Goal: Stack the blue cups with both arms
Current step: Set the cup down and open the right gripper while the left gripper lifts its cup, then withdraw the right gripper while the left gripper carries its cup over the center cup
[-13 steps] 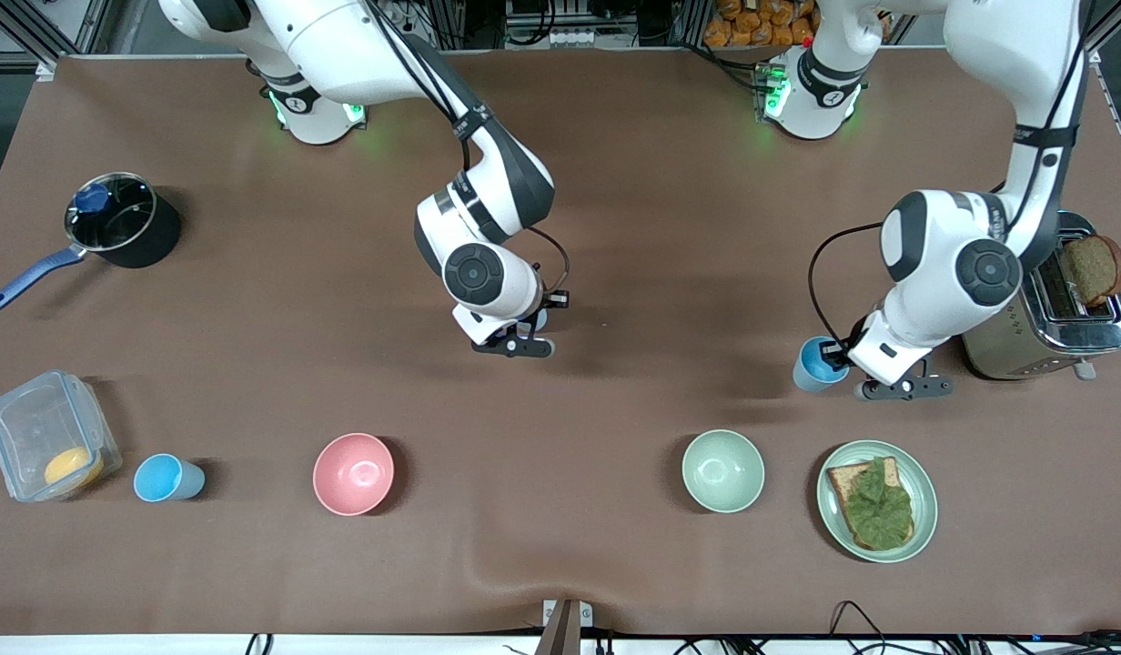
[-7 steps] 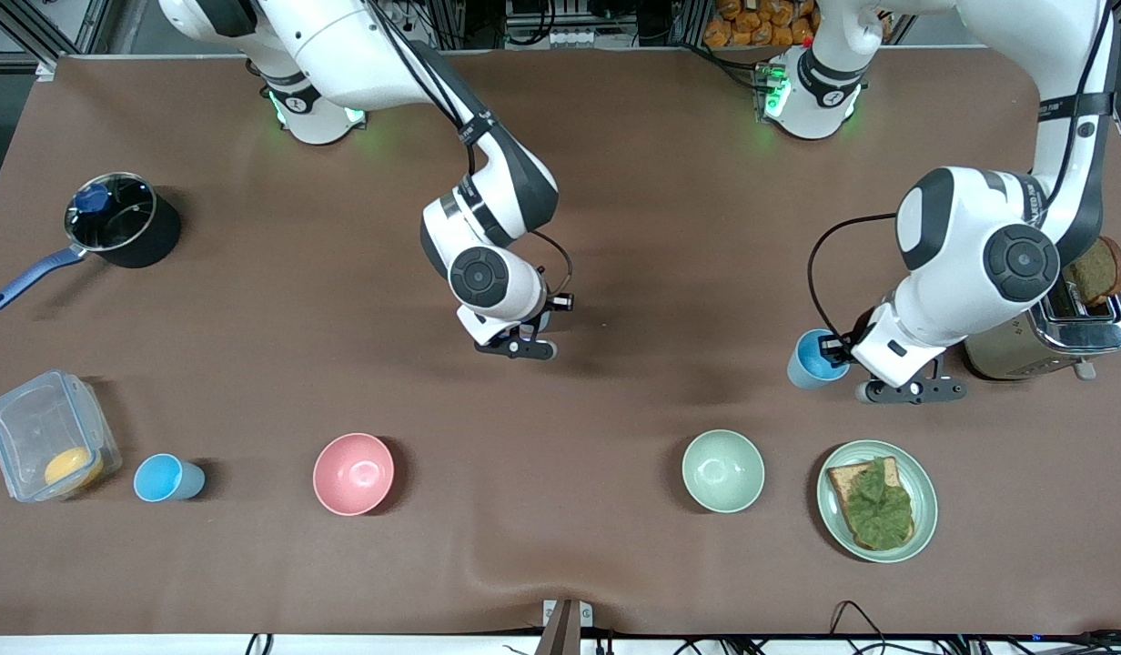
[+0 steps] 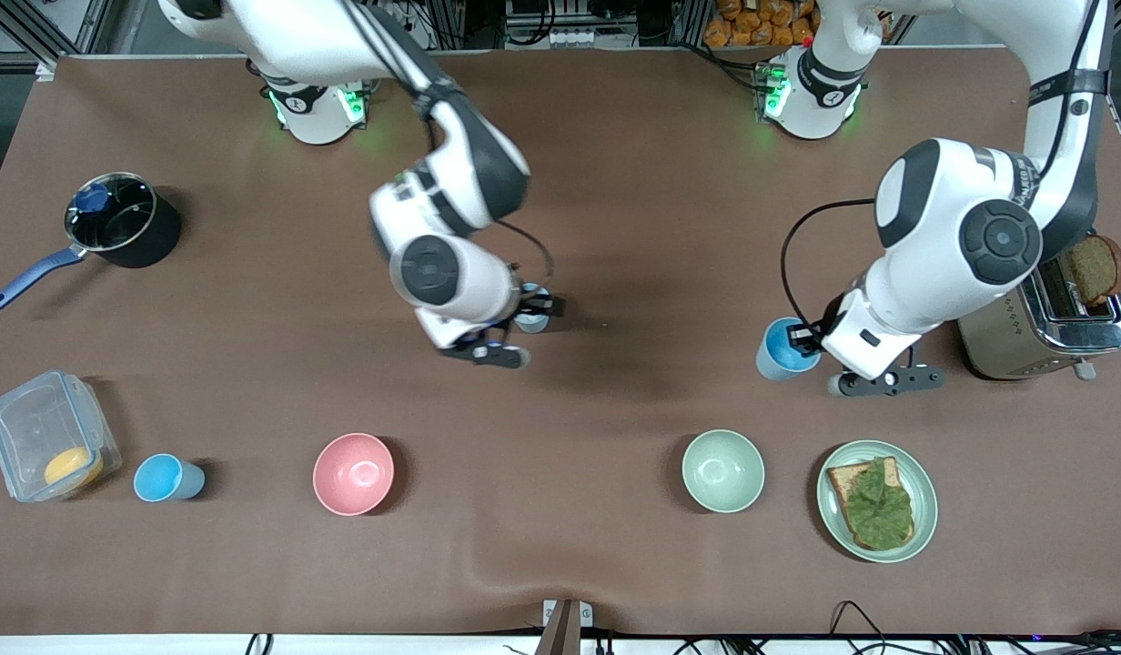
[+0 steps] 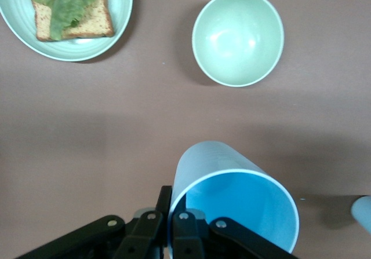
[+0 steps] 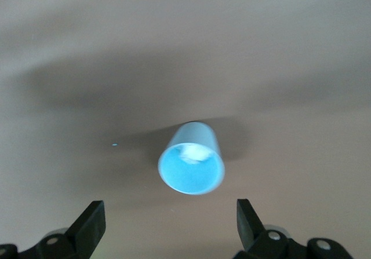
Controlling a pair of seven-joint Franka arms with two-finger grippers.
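Left tool (image 3: 820, 350) clamped on a blue cup's (image 3: 779, 348) rim, ready for stacking; right tool (image 5: 168, 227) spread wide over the middle cup (image 3: 530, 311) on the desk (image 3: 615, 182).

Upright blue cup (image 5: 192, 166) below wide-spread right end effector (image 5: 168, 227) fingers

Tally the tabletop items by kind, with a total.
Small blue plastic cups: 3 – beside the container, under the right gripper, held in the left gripper
Bowls: 2 – pink bowl, pale green bowl
Pale green plate with leafy toast: 1
Black saucepan with blue handle: 1
Clear plastic container: 1
Silver toaster: 1
Total: 9
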